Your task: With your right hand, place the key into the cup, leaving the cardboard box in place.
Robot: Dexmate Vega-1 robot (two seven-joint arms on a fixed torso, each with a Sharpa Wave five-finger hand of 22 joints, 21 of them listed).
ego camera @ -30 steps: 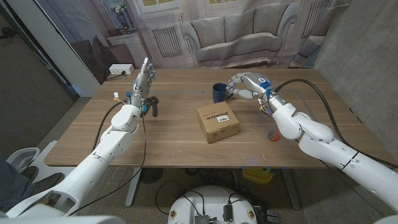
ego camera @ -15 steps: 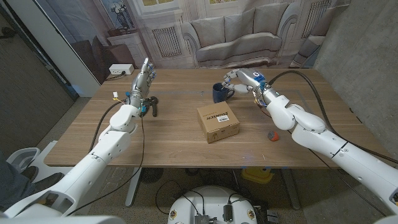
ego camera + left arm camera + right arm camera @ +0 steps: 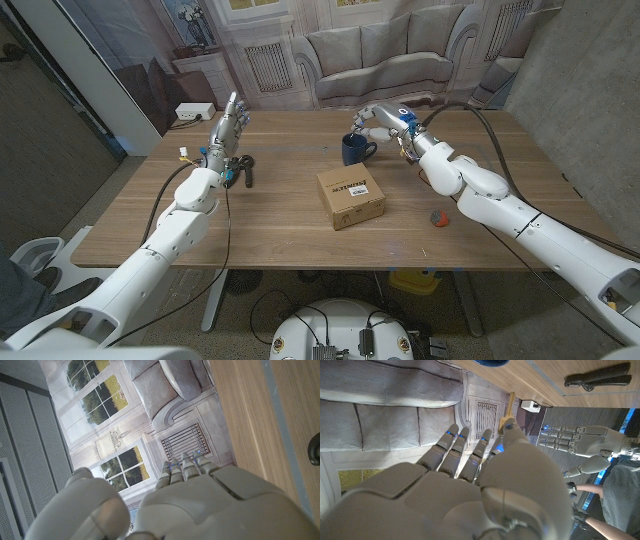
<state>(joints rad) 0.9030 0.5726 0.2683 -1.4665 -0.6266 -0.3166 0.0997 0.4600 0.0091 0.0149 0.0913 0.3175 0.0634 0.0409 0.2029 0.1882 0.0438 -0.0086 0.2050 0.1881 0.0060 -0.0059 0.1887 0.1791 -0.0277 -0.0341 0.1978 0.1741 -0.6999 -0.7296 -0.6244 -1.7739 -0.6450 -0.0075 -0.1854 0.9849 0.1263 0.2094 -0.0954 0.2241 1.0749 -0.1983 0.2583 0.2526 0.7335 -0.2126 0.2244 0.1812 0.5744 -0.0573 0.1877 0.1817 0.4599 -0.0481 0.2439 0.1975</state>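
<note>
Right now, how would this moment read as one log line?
right hand over dark blue cup | key unseen | brown cardboard box on table | left hand raised, empty

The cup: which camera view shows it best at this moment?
The head view shows it best: the dark blue cup stands whole on the table, behind the cardboard box, with the right hand just above it. In the right wrist view only a sliver of the cup is visible at the picture's edge.

The right hand (image 3: 380, 122) is being held above the table's far side, fingers curled and partly spread. The left hand (image 3: 228, 126) is being held upright, fingers extended together.
</note>
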